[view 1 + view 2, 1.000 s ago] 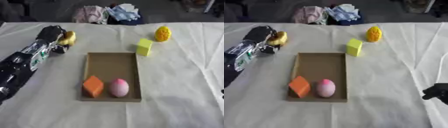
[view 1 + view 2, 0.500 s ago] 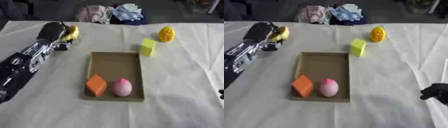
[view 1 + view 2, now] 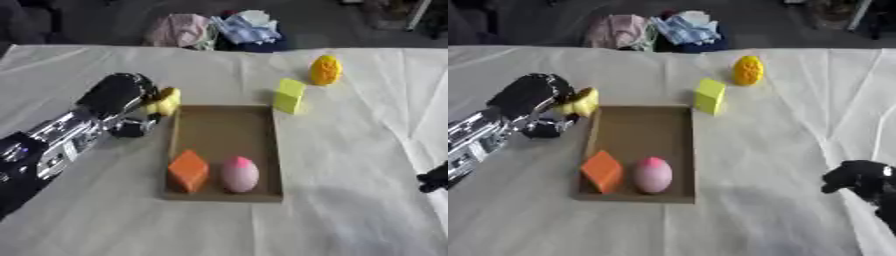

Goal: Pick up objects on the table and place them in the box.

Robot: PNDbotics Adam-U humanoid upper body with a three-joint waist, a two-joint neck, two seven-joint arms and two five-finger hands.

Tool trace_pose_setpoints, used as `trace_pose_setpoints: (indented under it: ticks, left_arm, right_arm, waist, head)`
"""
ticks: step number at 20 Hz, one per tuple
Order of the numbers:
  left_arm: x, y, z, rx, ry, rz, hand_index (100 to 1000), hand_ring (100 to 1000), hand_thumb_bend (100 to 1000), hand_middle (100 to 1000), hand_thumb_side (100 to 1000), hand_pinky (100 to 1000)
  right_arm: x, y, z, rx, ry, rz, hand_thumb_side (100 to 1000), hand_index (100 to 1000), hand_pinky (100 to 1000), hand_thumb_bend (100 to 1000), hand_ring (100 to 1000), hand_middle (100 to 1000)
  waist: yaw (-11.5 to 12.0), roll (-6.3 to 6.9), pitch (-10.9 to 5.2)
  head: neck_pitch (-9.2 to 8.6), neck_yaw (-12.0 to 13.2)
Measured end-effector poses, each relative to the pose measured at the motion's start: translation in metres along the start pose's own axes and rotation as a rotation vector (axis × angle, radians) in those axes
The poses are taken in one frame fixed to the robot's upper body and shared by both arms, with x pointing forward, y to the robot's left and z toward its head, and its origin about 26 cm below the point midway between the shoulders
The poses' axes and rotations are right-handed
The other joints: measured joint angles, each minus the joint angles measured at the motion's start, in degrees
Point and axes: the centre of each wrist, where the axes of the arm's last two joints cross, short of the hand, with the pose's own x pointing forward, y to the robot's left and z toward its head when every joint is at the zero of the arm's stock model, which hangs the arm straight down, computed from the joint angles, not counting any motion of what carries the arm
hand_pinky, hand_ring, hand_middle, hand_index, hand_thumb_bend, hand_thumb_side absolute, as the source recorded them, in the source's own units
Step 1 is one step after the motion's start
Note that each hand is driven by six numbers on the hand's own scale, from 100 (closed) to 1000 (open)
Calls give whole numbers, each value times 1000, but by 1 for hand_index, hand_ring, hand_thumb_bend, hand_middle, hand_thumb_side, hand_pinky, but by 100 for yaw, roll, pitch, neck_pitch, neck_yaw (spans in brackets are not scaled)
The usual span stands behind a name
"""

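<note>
White tablecloth (image 3: 350, 210); left robot hand (image 3: 122, 95) seemingly curled around yellow object (image 3: 165, 101) beside box (image 3: 273, 150).

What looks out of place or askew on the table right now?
Nothing stands out. The box sits flat with an orange block and a pink egg shape inside. The left hand holds a yellow object beside the box's far left corner. The yellow block stands slightly tilted.

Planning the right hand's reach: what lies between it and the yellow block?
Only bare tablecloth between the right hand and the yellow block, seen in the right eye view.
</note>
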Motion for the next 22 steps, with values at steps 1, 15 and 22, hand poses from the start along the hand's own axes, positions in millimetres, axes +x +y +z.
trace_pose_setpoints:
  ticks: [1, 15, 22]
  left_arm:
    - [5, 3, 1, -3, -26, -2, 601, 460, 163, 400, 176, 588]
    - [61, 38, 4, -86, -159, -32, 713, 564, 251, 532, 233, 655]
    - [58, 32, 3, -189, -133, -86, 862, 766, 318, 786, 243, 771]
  right_arm:
    - [0, 0, 0, 0, -1, -1, 639, 857, 890, 100, 711, 736]
    - [-1, 2, -1, 0, -4, -7, 637, 857, 890, 100, 709, 735]
    - [-2, 3, 1, -1, 1, -12, 642, 857, 890, 100, 708, 735]
  waist:
    - [2, -8, -8]
    - [-36, -18, -52]
    - [-37, -18, -79]
  head:
    - [0, -12]
    - [0, -121]
    - [0, -160]
